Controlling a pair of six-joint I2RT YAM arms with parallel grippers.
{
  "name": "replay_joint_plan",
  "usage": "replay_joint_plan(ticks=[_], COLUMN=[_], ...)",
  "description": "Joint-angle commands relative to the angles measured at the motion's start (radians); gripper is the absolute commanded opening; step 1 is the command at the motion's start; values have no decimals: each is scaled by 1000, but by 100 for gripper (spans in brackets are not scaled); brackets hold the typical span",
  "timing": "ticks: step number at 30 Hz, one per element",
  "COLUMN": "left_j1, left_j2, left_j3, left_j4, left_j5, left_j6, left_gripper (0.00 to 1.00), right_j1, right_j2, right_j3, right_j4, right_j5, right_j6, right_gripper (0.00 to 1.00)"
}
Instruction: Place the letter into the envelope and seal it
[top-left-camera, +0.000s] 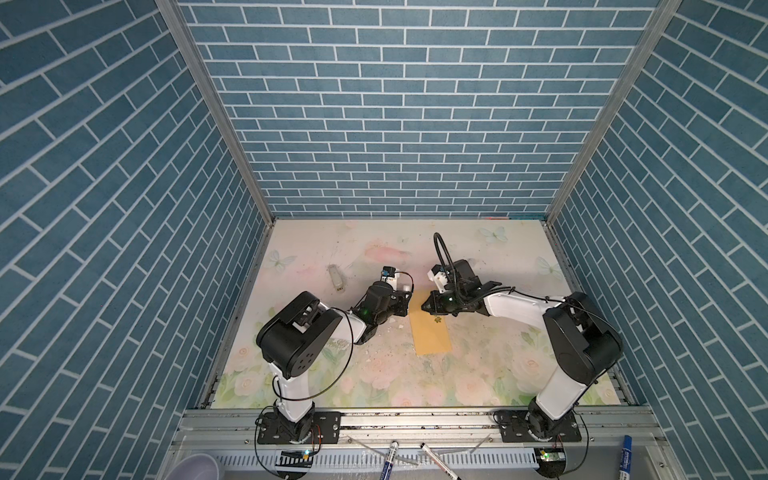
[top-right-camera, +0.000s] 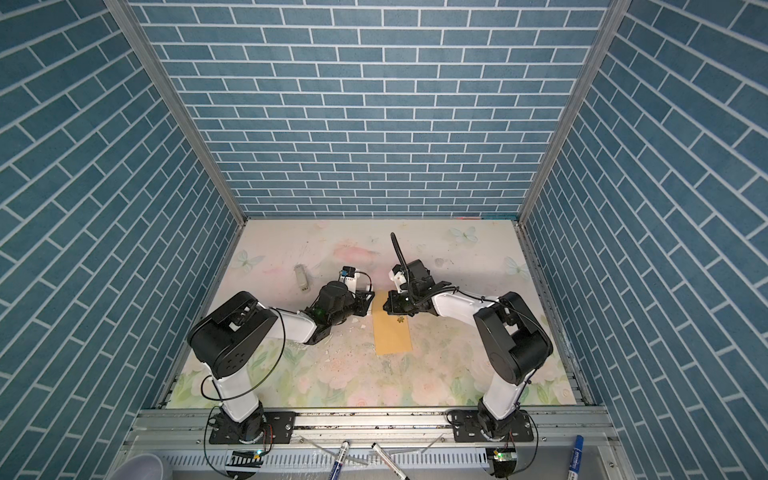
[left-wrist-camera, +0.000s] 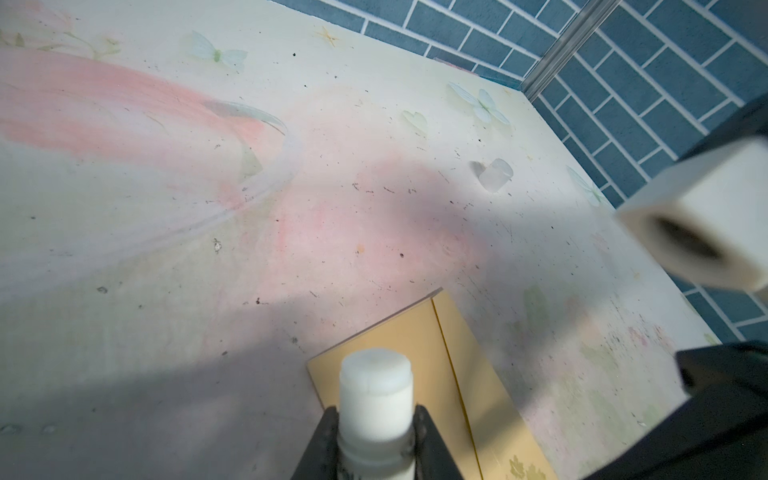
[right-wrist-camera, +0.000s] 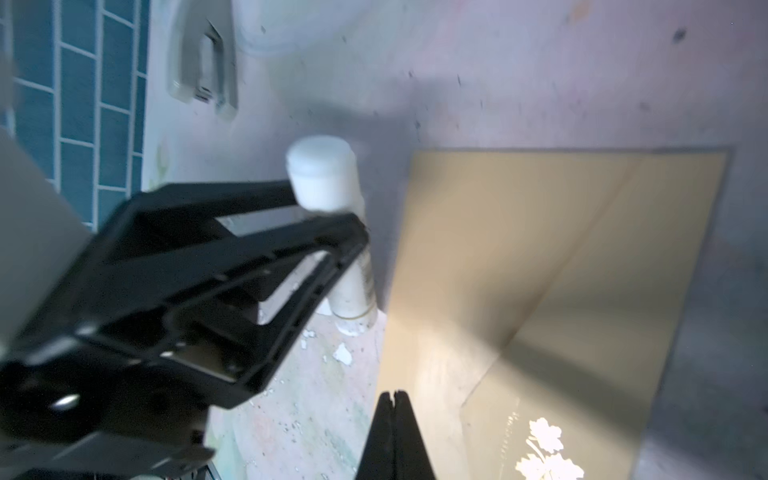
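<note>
Left claw (left-wrist-camera: 376, 413) clamps a white glue stick (left-wrist-camera: 376, 382) beside the envelope (top-left-camera: 430, 334); right claw (right-wrist-camera: 394, 401), jaws together, hovers at its edge.

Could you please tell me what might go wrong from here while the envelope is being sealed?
1. The left gripper holds the uncapped white glue stick beside the mustard-yellow paper envelope, which already looks folded shut. Glue could smear onto its outside or the floral table.
2. The right gripper, jaws shut, sits at the envelope's edge. A sideways nudge could slide the envelope.
3. The small translucent cap lies loose on the table and could get knocked away.
</note>
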Motion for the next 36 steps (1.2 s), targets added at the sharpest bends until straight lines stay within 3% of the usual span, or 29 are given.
replay_joint_plan(ticks=[1, 11, 36], left_j1=[-4, -15, -37], left_j2=[-44, -78, 73], left_j3=[13, 70, 96], left_j4=[-16, -38, 7], left_j5=[19, 49, 38], left_j6=[-5, -30, -46], left_gripper=[0, 0, 0], right_j1=[-9, -4, 17], right_j2=[-18, 54, 160], right_j3=[-20, -17, 2], right_j4=[-27, -71, -131], right_j5=[27, 33, 80], right_j6=[-6, -24, -41], right_gripper=[0, 0, 0])
